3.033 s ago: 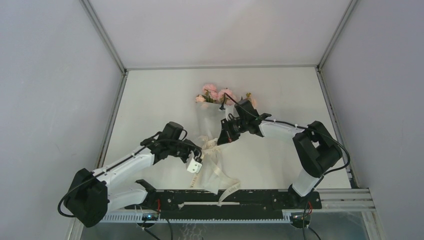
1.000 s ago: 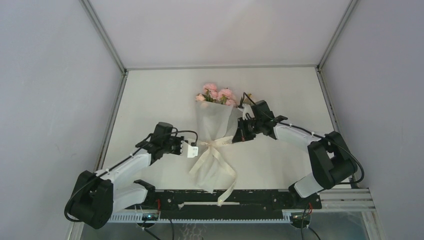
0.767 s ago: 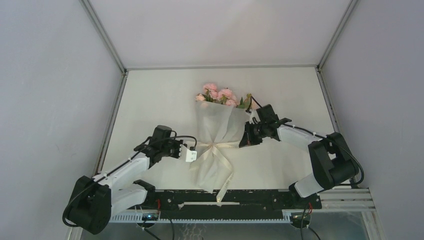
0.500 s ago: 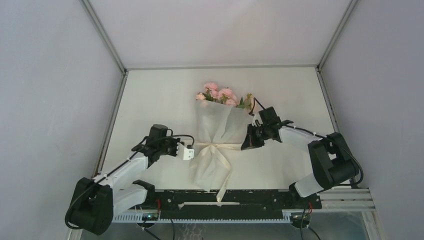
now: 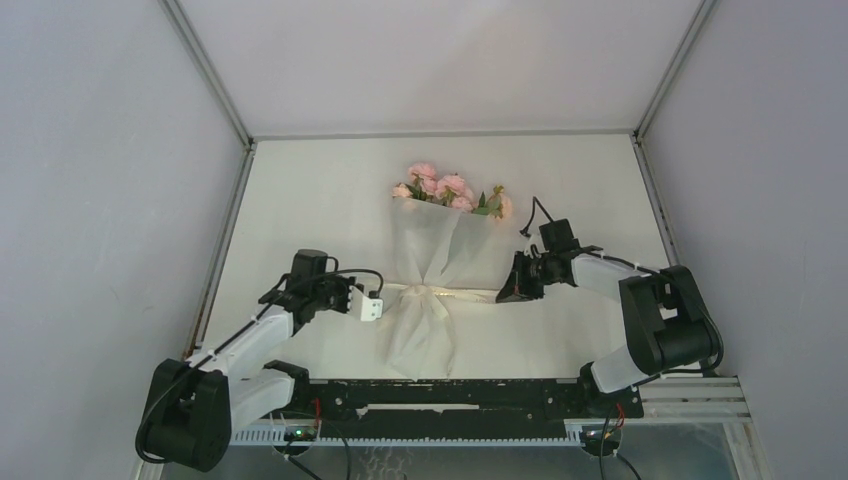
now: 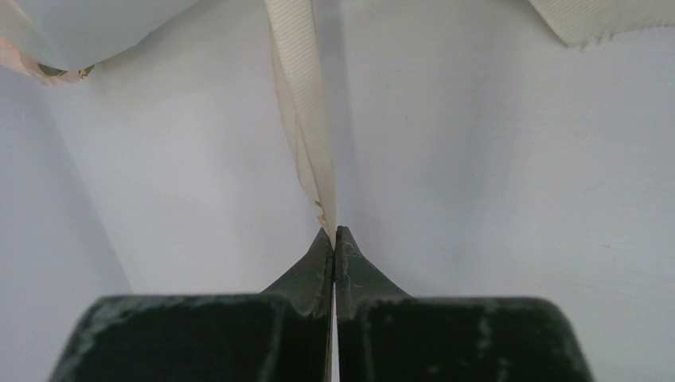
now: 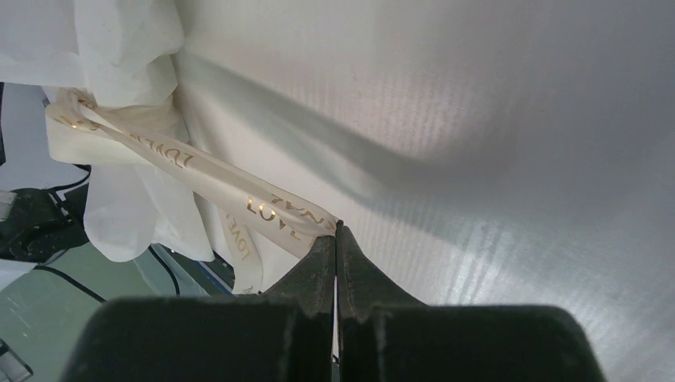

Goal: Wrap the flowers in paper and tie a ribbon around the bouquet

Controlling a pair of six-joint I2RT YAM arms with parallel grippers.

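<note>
The bouquet of pale-pink roses in translucent white paper (image 5: 437,245) lies on the white surface (image 5: 310,200), bound by a narrow cream ribbon (image 5: 475,293) whose ends are pinched in the left fingers (image 6: 314,274) and right fingers (image 7: 354,278). Both ends should be drawn apart evenly, level.

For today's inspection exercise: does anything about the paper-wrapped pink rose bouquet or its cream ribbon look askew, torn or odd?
Nothing stands out: the paper-wrapped pink rose bouquet lies intact, its cream fabric ribbon taut around the waist.
</note>
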